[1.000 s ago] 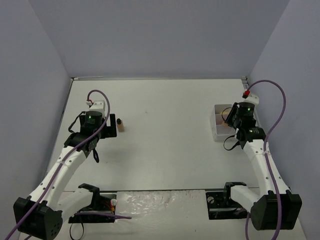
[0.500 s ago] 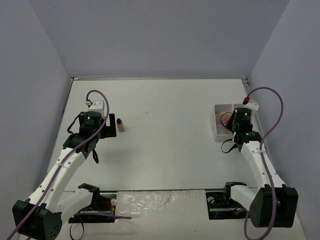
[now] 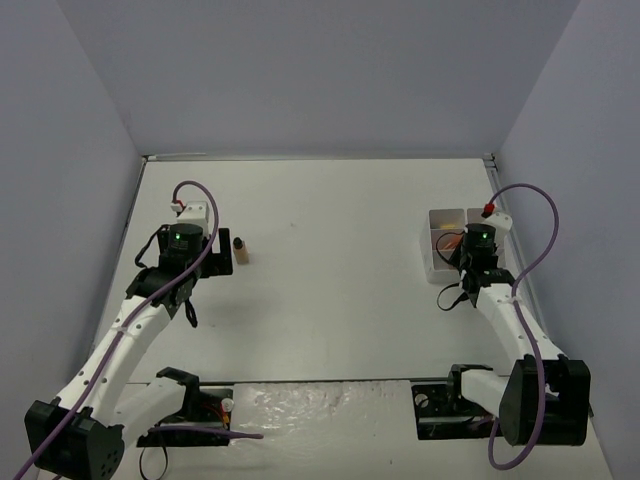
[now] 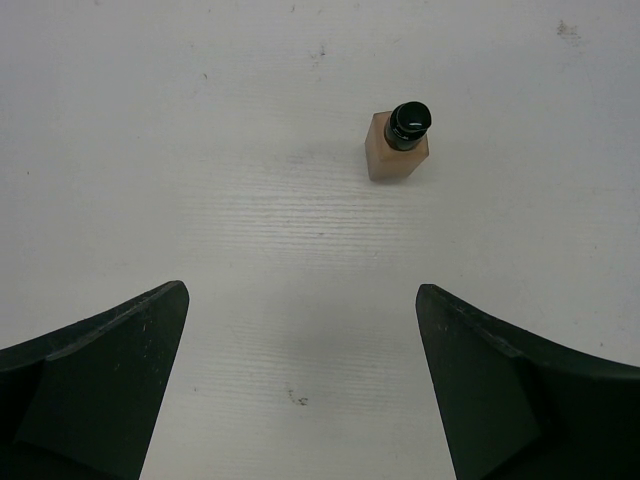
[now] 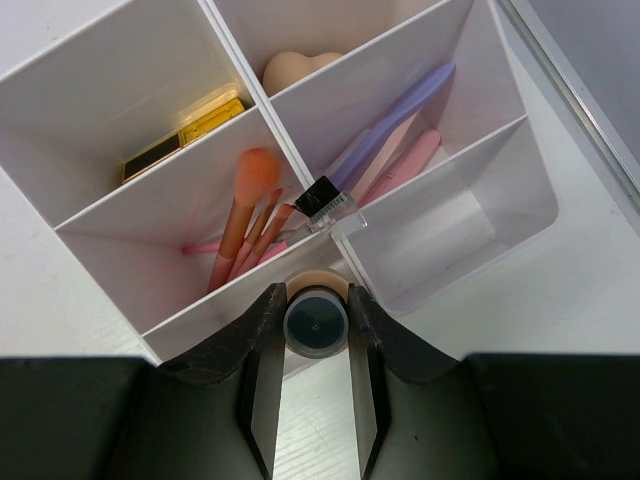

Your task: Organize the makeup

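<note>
A tan bottle with a dark cap [image 4: 397, 144] stands upright on the table, ahead of my open, empty left gripper [image 4: 300, 380]; it also shows in the top view [image 3: 239, 248], right of the left gripper [image 3: 212, 262]. My right gripper [image 5: 316, 322] is shut on the dark cap of another tan bottle [image 5: 316, 318], held over the near wall of the white tray [image 5: 100, 70]. The tray holds pink and lilac sticks [image 5: 395, 135], orange-tipped brushes [image 5: 250, 205], a gold-black lipstick tube [image 5: 185, 135] and a peach sponge [image 5: 295, 68].
The tray [image 3: 437, 232] sits at the table's right side, close to the right wall. A clear-handled black item [image 5: 325, 203] lies across the tray's dividers. The arm bases and cables are at the near edge.
The right arm has drawn back toward its base, its gripper moving nearer the tray's near wall with the bottle in it. The left arm has not moved.
</note>
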